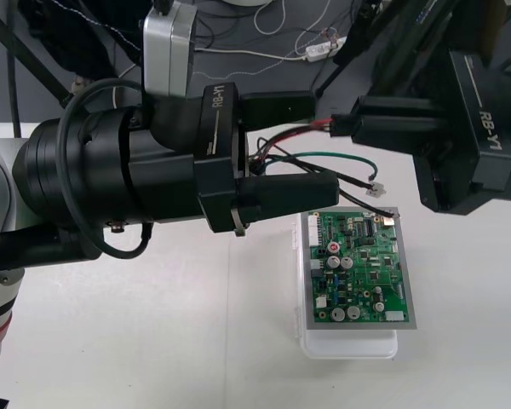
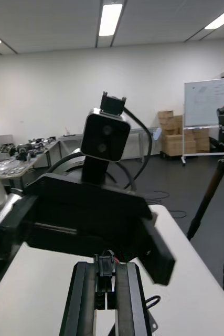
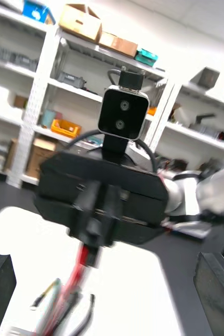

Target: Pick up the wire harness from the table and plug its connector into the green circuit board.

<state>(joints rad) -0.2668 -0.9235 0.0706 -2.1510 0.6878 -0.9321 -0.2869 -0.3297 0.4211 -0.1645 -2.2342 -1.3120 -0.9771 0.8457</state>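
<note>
Above the table (image 1: pixel 153 324), the wire harness (image 1: pixel 324 155) is held up in the air between the two arms. It is gripped by the right gripper (image 1: pixel 345 126), which comes in from the right. Its fingers are closed tight, and in the right wrist view a small black plug (image 2: pixel 105 269) is seen pinched between them. From there the red, black and green wires (image 1: pixel 277 141) are seen running toward the left gripper (image 1: pixel 322 149) and looping in the gap between its two fingers (image 1: pixel 289 192). These fingers are spread wide apart, one on each side of the wires, and nothing is squeezed by them. Whether the wires are touched by them cannot be told. In the left wrist view the right gripper is seen in the middle, with red wires hanging down from it. One thin wire is ended by a small white piece (image 1: pixel 376 189), which hangs near the far corner of the green circuit board (image 1: pixel 358 268). The board is laid flat on a white base (image 1: pixel 349 348) on the table, nearer to the robot than the two grippers. The plug is held up in the right gripper, apart from the board.
</note>
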